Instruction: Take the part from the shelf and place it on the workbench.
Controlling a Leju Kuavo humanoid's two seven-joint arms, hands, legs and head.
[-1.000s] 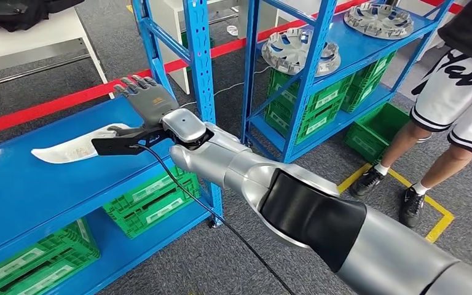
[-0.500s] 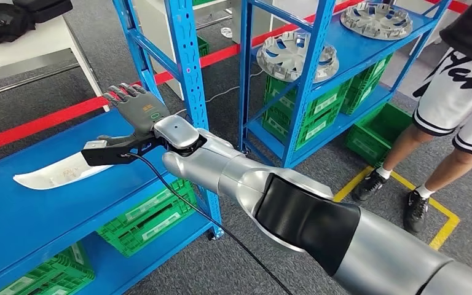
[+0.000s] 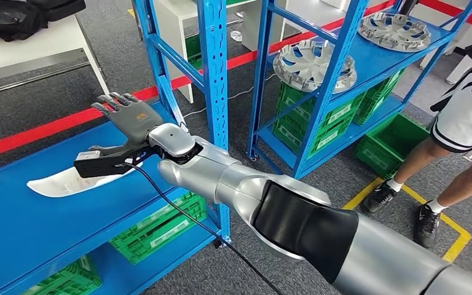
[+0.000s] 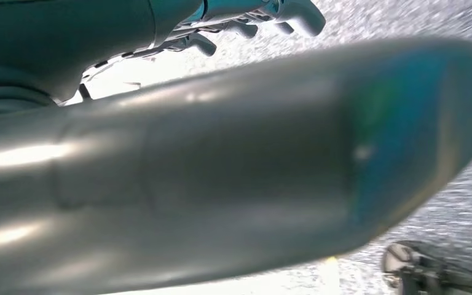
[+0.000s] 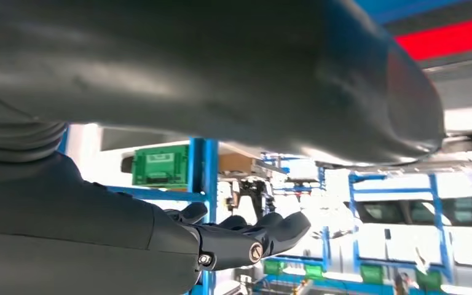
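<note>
While the right hand hovers with fingers spread and empty above the blue shelf, the silver part lies just beside it, near the shelf's right end.

The right hand and its black wrist camera cover the near end of the white part, so contact cannot be judged. At 3 o'clock the person is cut off above the shorts. In the left wrist view, the hand's own blurred grey thumb hides most of the floor.
</note>
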